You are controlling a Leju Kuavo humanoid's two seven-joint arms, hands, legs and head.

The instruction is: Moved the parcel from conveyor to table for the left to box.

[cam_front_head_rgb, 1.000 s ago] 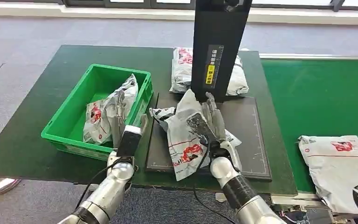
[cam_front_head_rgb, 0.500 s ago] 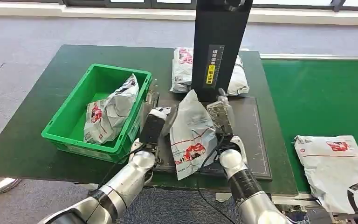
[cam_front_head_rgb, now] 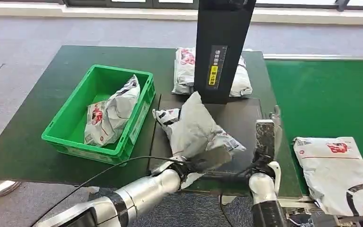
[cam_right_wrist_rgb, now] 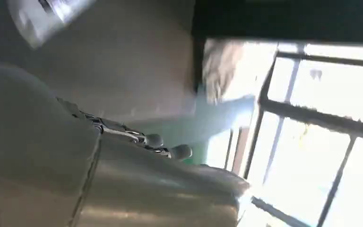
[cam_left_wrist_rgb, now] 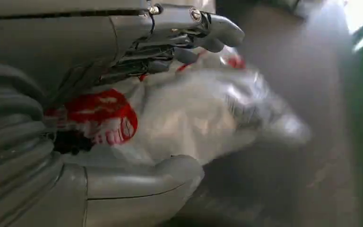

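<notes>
Head view, parcel (cam_front_head_rgb: 196,130) on left hand (cam_front_head_rgb: 208,160)

I count four parcels: one (cam_front_head_rgb: 108,113) in the one green box (cam_front_head_rgb: 71,124), one (cam_front_head_rgb: 196,127) on the one black mat (cam_front_head_rgb: 246,120), one (cam_front_head_rgb: 185,71) behind the one black post (cam_front_head_rgb: 220,47), one (cam_front_head_rgb: 342,170) on the conveyor (cam_front_head_rgb: 326,94)
</notes>
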